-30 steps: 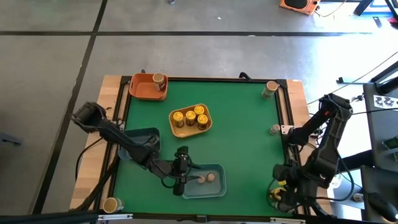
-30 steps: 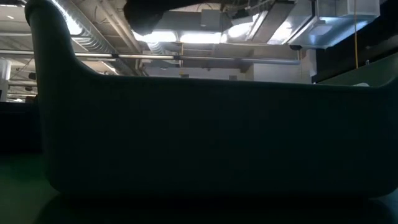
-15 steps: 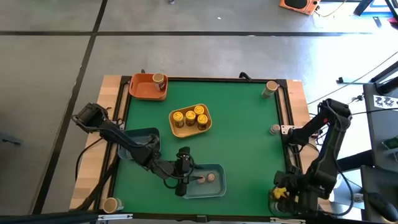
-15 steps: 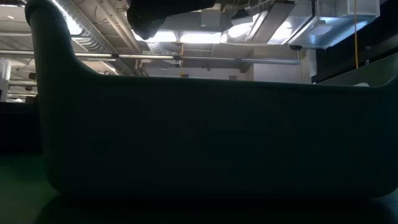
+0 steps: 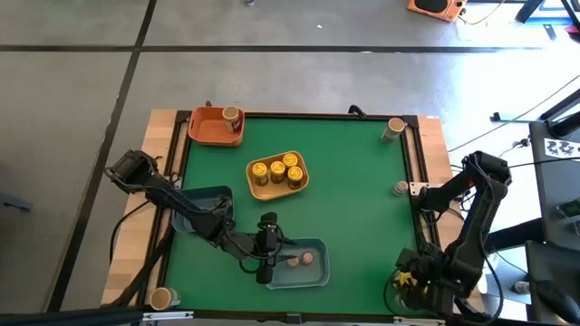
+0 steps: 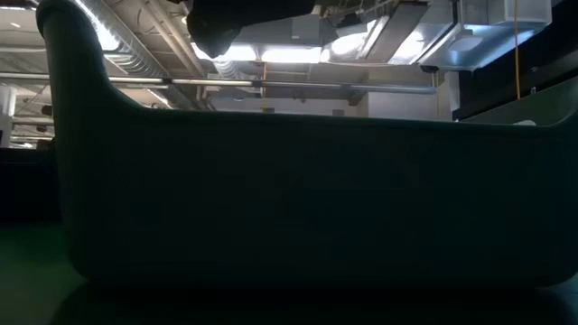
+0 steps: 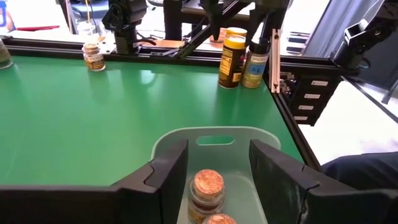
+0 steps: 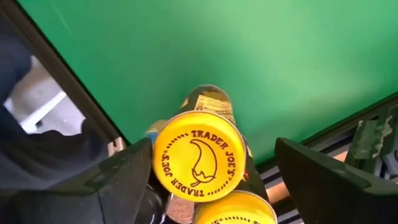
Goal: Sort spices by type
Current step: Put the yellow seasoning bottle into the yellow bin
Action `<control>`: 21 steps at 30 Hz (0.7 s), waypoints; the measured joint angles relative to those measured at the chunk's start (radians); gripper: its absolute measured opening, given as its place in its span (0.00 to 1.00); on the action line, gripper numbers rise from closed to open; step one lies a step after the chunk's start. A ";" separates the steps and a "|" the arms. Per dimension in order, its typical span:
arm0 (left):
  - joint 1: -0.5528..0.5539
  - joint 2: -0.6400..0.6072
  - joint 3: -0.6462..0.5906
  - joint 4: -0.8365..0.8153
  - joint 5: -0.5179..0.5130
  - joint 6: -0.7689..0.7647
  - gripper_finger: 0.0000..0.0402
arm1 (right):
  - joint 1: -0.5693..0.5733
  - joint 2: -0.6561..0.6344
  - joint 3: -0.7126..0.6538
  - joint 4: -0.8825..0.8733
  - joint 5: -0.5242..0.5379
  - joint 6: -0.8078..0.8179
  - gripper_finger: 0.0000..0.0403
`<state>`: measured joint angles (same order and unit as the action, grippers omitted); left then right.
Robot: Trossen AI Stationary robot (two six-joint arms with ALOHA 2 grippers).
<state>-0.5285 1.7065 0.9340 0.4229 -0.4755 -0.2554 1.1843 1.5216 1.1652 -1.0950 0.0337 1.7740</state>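
Note:
The spices are small jars. Two tan-lidded ones point(image 7: 208, 185) stand in a pale blue tray point(image 5: 313, 273) near the table's front edge. My left gripper point(image 7: 217, 163) hangs open over that tray's left end point(image 5: 272, 254), with nothing between its fingers. At the near right corner my right gripper point(image 8: 211, 158) points down, open, above two yellow-lidded jars point(image 5: 401, 282). Its fingers stand on either side of the upper yellow lid point(image 8: 198, 155). I cannot tell whether they touch it. Several yellow-lidded jars fill a yellow tray point(image 5: 277, 175). One tan-lidded jar point(image 5: 232, 116) stands in the orange tray point(image 5: 207, 128).
A second blue tray point(image 5: 201, 201) lies under my left arm. Single jars stand on the table's frame at the far right point(image 5: 394, 129), mid right point(image 5: 401, 188) and near left point(image 5: 163, 297). The blue tray's dark wall point(image 6: 298, 199) fills the low view.
My right gripper has come down toward the yellow-lidded jars at the near right corner, moving toward the table's near edge and rolling at the wrist. It has stayed open.

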 joint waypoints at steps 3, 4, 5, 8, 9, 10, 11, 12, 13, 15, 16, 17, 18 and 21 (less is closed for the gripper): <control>0.000 0.000 0.000 0.000 0.000 0.000 0.42 | 0.000 0.020 -0.001 -0.001 -0.011 -0.001 0.84; 0.000 0.000 0.000 0.000 0.000 0.000 0.42 | 0.000 0.025 -0.001 -0.002 -0.013 0.000 0.84; 0.000 0.000 0.000 0.000 0.000 0.000 0.42 | 0.000 0.030 -0.001 -0.002 -0.020 0.000 0.84; 0.000 0.000 -0.001 0.000 0.000 0.001 0.42 | 0.000 0.046 -0.002 -0.002 -0.029 -0.001 0.84; 0.000 0.000 -0.001 0.000 0.000 0.001 0.42 | 0.000 0.051 -0.002 -0.002 -0.030 -0.001 0.83; 0.000 0.000 -0.001 0.000 0.000 0.001 0.42 | 0.000 0.055 -0.002 -0.002 -0.031 -0.001 0.83; 0.000 0.000 -0.001 0.000 0.000 0.001 0.42 | 0.000 0.060 -0.002 -0.002 -0.034 -0.001 0.82; 0.000 0.000 -0.001 0.000 0.000 0.001 0.42 | 0.000 0.063 -0.002 -0.002 -0.036 -0.001 0.80; 0.000 0.000 -0.001 0.000 0.000 0.001 0.42 | 0.000 0.066 -0.002 -0.002 -0.036 -0.002 0.78; 0.000 0.000 -0.001 0.000 0.000 0.001 0.42 | 0.000 0.067 -0.002 -0.002 -0.034 -0.014 0.72; 0.000 0.000 -0.001 -0.001 0.000 0.001 0.42 | 0.000 0.067 -0.002 -0.002 -0.027 -0.022 0.69; 0.000 0.000 -0.001 -0.001 0.000 0.002 0.42 | 0.000 0.067 -0.002 -0.003 -0.019 -0.027 0.65; 0.000 0.000 -0.001 -0.001 0.000 0.001 0.42 | 0.000 0.067 -0.002 -0.005 -0.011 -0.033 0.62; 0.000 0.000 -0.001 -0.001 0.000 0.002 0.42 | 0.000 0.067 -0.002 -0.006 0.001 -0.076 0.59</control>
<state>-0.5285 1.7061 0.9333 0.4221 -0.4755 -0.2539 1.1843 1.5883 1.1633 -1.1015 0.0346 1.6978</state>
